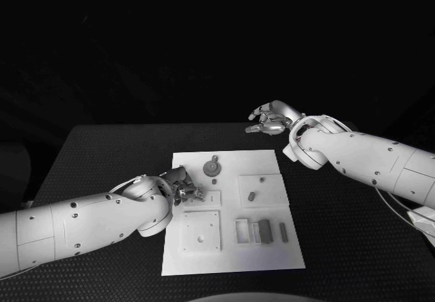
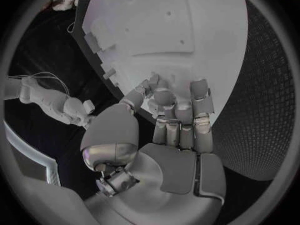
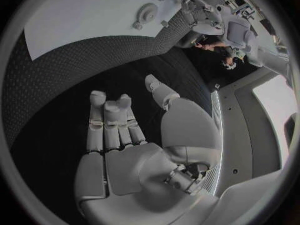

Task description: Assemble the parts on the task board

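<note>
Task board [image 1: 272, 251] white, flat on black dimpled table [image 1: 109, 151]; left hand [image 1: 181, 187] fingers curled together, holding a small part; right hand [image 1: 270, 119] fingers apart, empty.

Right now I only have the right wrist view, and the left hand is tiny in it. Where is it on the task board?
Observer: In the head view the left hand is at the left edge of the task board, about halfway along, beside a small raised square.
Operator: Holding a part?
Observer: Yes. The left wrist view shows its fingers curled over the board's edge, with a small part between them.
Operator: And my right hand?
Observer: In the head view the right hand is off the board, beyond its far right corner, over the black table.
</note>
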Available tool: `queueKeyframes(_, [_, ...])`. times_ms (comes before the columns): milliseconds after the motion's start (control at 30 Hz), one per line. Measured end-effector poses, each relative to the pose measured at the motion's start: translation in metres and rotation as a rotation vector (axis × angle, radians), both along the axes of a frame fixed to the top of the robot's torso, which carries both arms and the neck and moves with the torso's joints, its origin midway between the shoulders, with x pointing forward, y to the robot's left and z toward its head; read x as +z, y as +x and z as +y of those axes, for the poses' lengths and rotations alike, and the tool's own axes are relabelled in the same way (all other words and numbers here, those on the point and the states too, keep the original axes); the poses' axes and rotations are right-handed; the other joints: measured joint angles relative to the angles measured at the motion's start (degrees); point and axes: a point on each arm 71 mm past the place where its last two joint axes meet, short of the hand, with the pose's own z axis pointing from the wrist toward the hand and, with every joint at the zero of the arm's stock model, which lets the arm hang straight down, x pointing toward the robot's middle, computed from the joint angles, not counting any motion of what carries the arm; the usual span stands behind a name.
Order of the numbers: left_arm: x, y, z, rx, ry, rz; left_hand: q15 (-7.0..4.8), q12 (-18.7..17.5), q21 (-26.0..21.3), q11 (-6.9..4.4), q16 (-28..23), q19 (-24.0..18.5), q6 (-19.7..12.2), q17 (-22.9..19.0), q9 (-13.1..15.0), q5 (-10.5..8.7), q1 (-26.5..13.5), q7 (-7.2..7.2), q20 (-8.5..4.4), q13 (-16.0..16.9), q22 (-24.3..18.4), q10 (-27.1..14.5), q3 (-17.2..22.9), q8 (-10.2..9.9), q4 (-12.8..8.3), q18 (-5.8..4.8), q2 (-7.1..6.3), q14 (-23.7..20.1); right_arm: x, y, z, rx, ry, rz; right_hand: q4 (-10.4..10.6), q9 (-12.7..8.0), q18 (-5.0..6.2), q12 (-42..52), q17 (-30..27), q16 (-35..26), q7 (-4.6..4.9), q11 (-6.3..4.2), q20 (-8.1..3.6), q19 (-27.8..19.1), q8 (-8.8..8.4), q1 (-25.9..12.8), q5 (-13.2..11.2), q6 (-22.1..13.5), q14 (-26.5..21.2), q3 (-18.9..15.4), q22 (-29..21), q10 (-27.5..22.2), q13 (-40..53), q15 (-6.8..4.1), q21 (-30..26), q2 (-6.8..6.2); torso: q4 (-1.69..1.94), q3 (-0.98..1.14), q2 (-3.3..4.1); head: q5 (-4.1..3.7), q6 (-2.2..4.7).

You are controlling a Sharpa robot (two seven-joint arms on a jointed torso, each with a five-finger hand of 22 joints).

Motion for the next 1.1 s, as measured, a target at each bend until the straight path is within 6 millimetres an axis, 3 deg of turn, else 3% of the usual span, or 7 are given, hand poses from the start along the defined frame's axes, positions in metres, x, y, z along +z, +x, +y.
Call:
queueKeyframes(933, [-0.0032, 0.0000, -0.0054, 0.015, -0.019, 0.042, 0.00, 0.3, 0.5, -0.11, 0.2, 0.1, 0.0, 0.1, 0.0, -0.39, 0.0, 0.02, -0.10, 0.0, 0.0, -0.1, 0.1, 0.1, 0.1, 0.00, 0.01, 0.0, -0.0017, -0.0001, 0.0006, 0.001, 0.000, 0.003, 0.0, -0.1, 0.00, 0.0, 0.0, 0.0, 0.12, 0.00, 0.00, 0.0, 0.00, 0.0, 0.0, -0.1, 0.0, 0.0, 0.0, 0.0, 0.0, 0.00, 0.0, 0.00, -0.05, 0.05, -0.01, 0.16, -0.22])
queueKeyframes(1100, [-0.0036, 0.0007, -0.0060, 0.014, -0.017, 0.043, 0.01, 0.5, 0.7, -0.11, 0.2, 0.1, 0.1, 0.2, 0.0, 0.40, 0.0, -0.10, -0.10, 0.0, 0.0, -0.1, 0.1, 0.1, 0.1, 0.00, 0.01, 0.0, -0.0020, 0.0000, 0.0009, 0.001, 0.000, 0.004, 0.0, -0.1, 0.01, 0.0, -0.1, 0.0, 0.11, 0.00, 0.07, -0.1, 0.00, 0.0, 0.0, -0.1, 0.0, 0.0, 0.0, 0.0, -0.1, 0.00, 0.0, 0.00, -0.02, 0.04, -0.01, 0.17, -0.26])
